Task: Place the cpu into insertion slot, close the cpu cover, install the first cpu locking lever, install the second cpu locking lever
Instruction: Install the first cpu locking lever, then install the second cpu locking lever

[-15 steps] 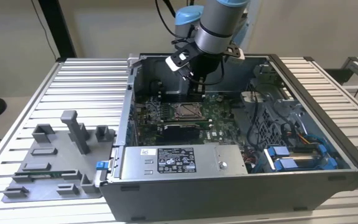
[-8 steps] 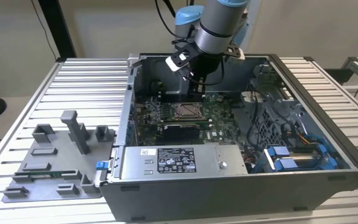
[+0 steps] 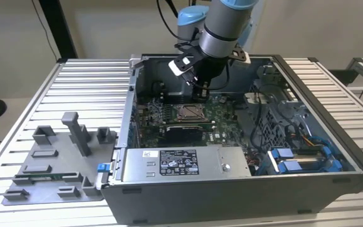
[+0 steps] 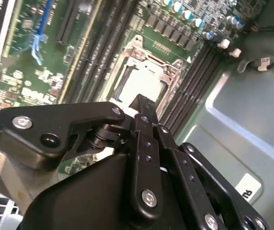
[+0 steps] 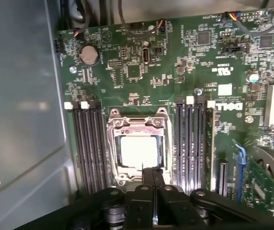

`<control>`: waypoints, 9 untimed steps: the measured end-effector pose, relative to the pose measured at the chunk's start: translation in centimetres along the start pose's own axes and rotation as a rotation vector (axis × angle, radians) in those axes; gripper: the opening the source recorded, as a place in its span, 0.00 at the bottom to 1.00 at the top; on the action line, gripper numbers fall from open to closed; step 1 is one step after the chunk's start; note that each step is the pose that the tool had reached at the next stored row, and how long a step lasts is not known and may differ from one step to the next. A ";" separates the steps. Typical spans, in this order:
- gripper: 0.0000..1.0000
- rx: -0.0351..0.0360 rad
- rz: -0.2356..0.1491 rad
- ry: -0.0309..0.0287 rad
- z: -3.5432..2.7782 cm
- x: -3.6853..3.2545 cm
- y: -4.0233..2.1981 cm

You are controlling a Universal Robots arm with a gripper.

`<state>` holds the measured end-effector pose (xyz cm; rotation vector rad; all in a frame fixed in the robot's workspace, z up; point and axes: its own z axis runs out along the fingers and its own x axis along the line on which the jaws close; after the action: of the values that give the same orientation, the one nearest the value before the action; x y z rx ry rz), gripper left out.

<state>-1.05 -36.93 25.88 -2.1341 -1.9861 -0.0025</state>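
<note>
Open PC case (image 3: 245, 189) on a slatted metal worktop (image 3: 87, 80), seen from above in the exterior view. Robot arm reaches down into the case; its black hand (image 3: 200, 92) hangs just above the green motherboard (image 3: 222, 116), near the far edge of the insertion slot (image 3: 189, 112).

In both wrist views the hand (image 5: 152, 173) has its fingers together, tips meeting w/ no gap and nothing between them. Tips sit right at the slot's rim; touching or just above, can't tell.

The cpu (image 5: 139, 151) lies in the insertion slot (image 5: 113, 158): a small flat square w/ pale silvery top, level, roughly centred. The cpu cover (image 5: 137, 125), a thin silvery frame w/ square window, appears to be down around the chip, which shows through the window. Slot sits between two banks of dark memory slots (image 5: 86, 143).

Judged step: chip placed, cover looks closed, so work is at the locking levers. Which lever, and whether either is latched, can't be told; a thin wire-like line shows by the fingertips. A lever move would call for a narrow closed tip pressing the rod down and sideways under its hook, w/o scraping the chip or board.

Beside the case, on the exterior view's left, a grey fixture tray (image 3: 49, 189) w/ upright blocks.
</note>
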 end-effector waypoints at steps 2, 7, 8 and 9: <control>0.00 -0.0011 0.002 0.0005 -0.03 -0.17 0.01; 0.00 -0.0040 0.021 0.0036 -0.13 -0.32 0.01; 0.00 -0.0041 0.021 0.0037 -0.16 -0.44 0.01; 0.00 -0.0044 0.021 0.0037 -0.19 -0.58 0.02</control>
<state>-1.05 -37.53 25.97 -2.1563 -1.9630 -0.0072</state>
